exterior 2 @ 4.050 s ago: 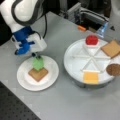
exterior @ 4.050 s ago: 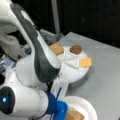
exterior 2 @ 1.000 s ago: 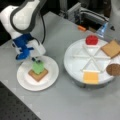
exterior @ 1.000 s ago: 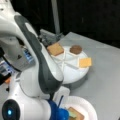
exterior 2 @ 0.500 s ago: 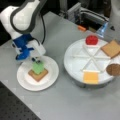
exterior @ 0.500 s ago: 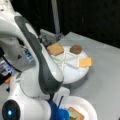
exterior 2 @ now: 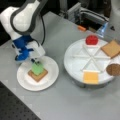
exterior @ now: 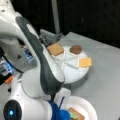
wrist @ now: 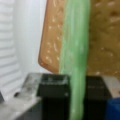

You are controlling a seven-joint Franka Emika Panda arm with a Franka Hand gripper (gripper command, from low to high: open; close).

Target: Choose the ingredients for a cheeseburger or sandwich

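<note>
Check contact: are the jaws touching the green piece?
Touching. The wrist view shows the green piece running down between the gripper's dark jaws, flush against both, above the toast square.

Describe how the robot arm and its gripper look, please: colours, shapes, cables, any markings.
The arm has rounded white shells with dark grey joint bands, and a black cable runs along it. Its base shows a glowing blue ring. The gripper has a white body with blue parts; the fingers are black and blocky.
</note>
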